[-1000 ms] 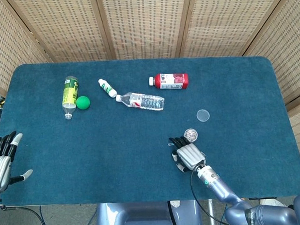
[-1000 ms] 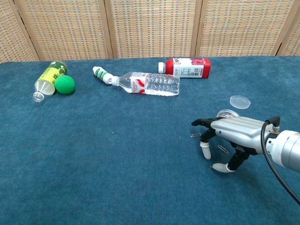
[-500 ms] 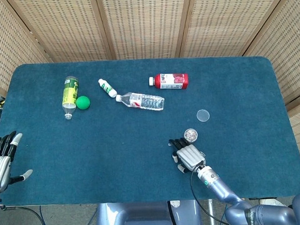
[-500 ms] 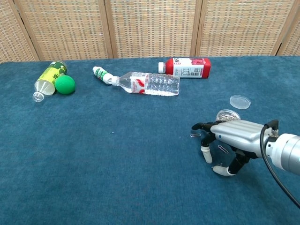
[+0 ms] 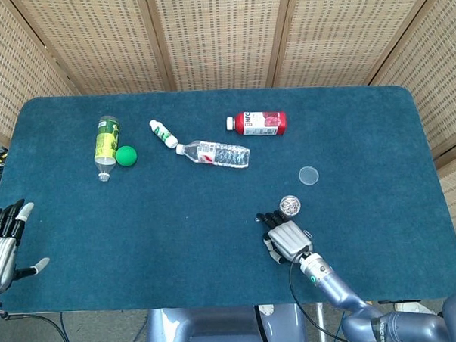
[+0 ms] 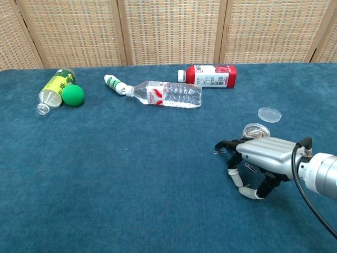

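My right hand arches over loose paper clips on the tabletop, fingertips down, thumb curled under, holding nothing. Small dish of clips just beyond. My left hand idles, fingers spread, at the near-left edge.

The right robot hand is silver with black fingers, white tips and a black cable.

Far side of the table: green bottle touching green ball; clear bottle; red bottle.
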`<action>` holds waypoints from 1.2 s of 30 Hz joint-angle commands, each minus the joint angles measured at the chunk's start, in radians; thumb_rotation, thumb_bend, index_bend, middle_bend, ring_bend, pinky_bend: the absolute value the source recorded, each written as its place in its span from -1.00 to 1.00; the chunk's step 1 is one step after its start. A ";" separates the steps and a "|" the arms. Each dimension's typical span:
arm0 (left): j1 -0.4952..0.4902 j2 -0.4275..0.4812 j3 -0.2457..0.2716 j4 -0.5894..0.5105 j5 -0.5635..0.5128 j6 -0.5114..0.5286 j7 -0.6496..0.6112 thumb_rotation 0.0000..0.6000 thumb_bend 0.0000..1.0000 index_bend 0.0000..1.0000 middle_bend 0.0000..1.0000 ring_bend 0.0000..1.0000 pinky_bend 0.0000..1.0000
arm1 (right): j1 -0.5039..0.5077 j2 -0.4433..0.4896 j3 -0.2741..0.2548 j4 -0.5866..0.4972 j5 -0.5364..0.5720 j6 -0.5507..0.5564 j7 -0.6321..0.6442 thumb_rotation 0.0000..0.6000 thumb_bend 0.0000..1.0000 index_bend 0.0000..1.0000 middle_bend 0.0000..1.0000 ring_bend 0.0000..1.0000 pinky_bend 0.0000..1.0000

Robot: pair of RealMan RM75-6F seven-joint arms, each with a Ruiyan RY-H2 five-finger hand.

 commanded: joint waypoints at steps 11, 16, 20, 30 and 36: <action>-0.001 -0.001 -0.001 0.000 -0.001 0.001 0.002 1.00 -1.00 -1.00 -1.00 -1.00 -1.00 | 0.015 0.106 0.115 -0.090 -0.019 0.073 0.073 1.00 0.06 0.29 -1.00 -1.00 -0.92; 0.001 -0.001 -0.002 -0.001 0.001 0.006 0.003 1.00 -1.00 -1.00 -1.00 -1.00 -1.00 | 0.028 0.117 0.155 -0.044 0.051 0.061 0.064 1.00 0.06 0.29 -1.00 -1.00 -0.92; 0.001 -0.002 -0.002 0.001 0.000 0.005 0.005 1.00 -1.00 -1.00 -1.00 -1.00 -1.00 | 0.029 0.107 0.153 0.010 0.104 0.045 0.048 1.00 0.06 0.29 -1.00 -1.00 -0.92; 0.000 -0.004 -0.003 0.001 -0.003 0.004 0.008 1.00 -1.00 -1.00 -1.00 -1.00 -1.00 | 0.035 0.074 0.144 0.087 0.144 0.032 0.031 1.00 0.06 0.29 -1.00 -1.00 -0.92; 0.000 -0.004 -0.003 0.002 -0.005 0.000 0.006 1.00 -1.00 -1.00 -1.00 -1.00 -1.00 | 0.041 0.068 0.145 0.100 0.151 0.040 0.011 1.00 -0.30 0.27 -1.00 -1.00 -0.92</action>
